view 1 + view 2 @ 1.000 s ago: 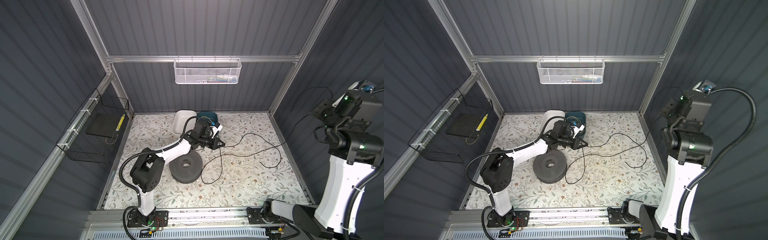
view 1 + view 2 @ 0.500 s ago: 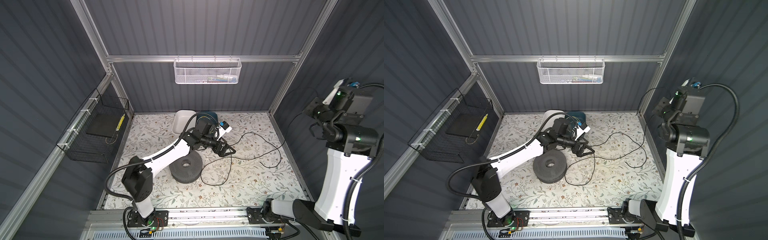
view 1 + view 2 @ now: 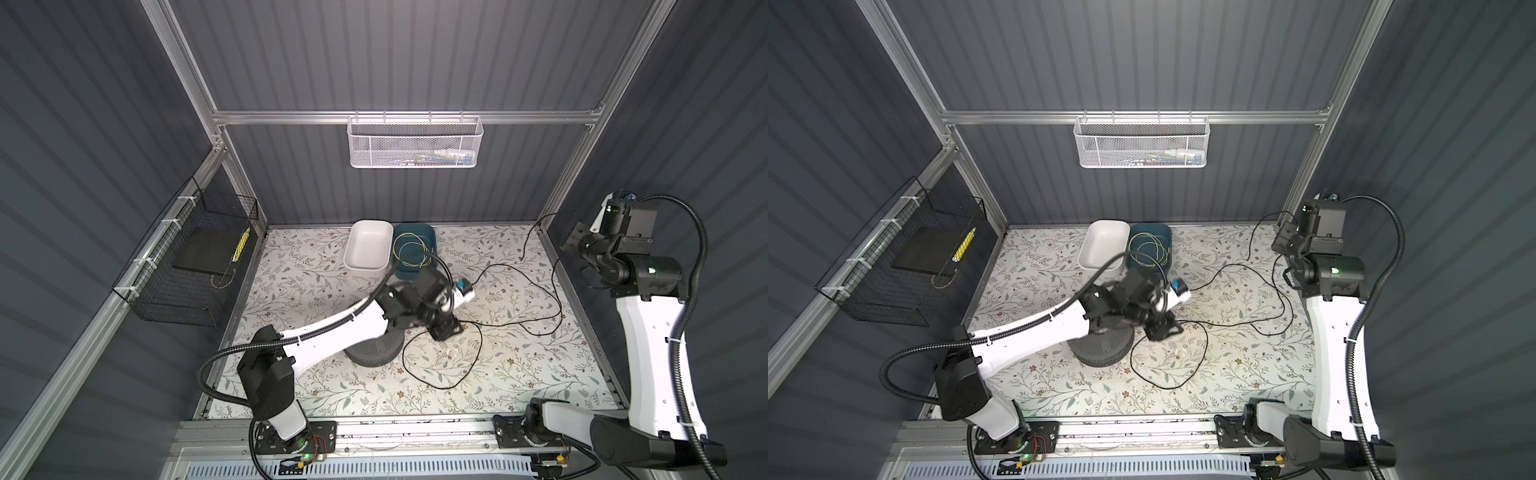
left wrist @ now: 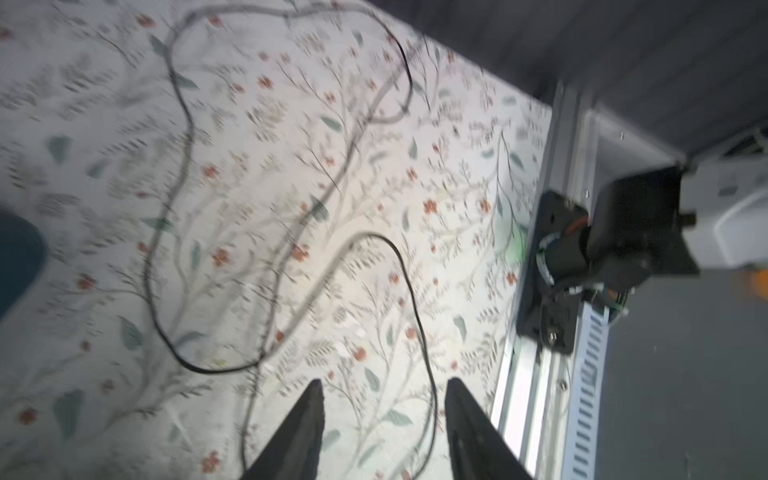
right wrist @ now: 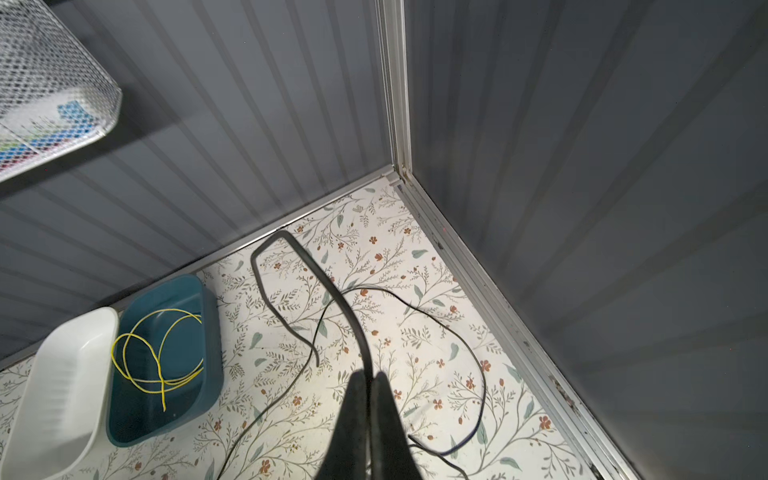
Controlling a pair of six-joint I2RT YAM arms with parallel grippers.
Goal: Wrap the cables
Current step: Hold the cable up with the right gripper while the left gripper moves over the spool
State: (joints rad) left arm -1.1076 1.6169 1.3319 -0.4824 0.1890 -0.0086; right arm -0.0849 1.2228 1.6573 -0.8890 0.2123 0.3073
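The cable (image 3: pixel 446 388) lies in loose loops on the flowery mat (image 3: pixel 316 291), mostly on the right half, and it is not wrapped yet. One big loop sits near the front, just beside the round dark block (image 3: pixel 374 353). More of the cable snakes off to the right wall. From there it goes up off the mat to your right gripper (image 5: pixel 370 376), high in the back right corner. That gripper's fingers are pressed together and pinch the cable, and a short bent bit sticks out past the tips. Your left gripper (image 4: pixel 380 384) hangs low over the mat in the middle, right by the big loop. Its fingers (image 4: pixel 307 415) are spread apart and hold nothing. In the left wrist view, the cable runs on the mat in the gap between them. That view is blurry, but no finger touches it. Your left arm reaches over the round block and hides part of it. At the back of the mat stand a white bin (image 3: pixel 365 266) and a blue bin (image 3: pixel 428 237), side by side. A yellow wire (image 3: pixel 409 253) is coiled in the blue one. A white basket (image 3: pixel 415 145) hangs on the back wall, and a black one (image 3: pixel 187 270) hangs on the left wall.
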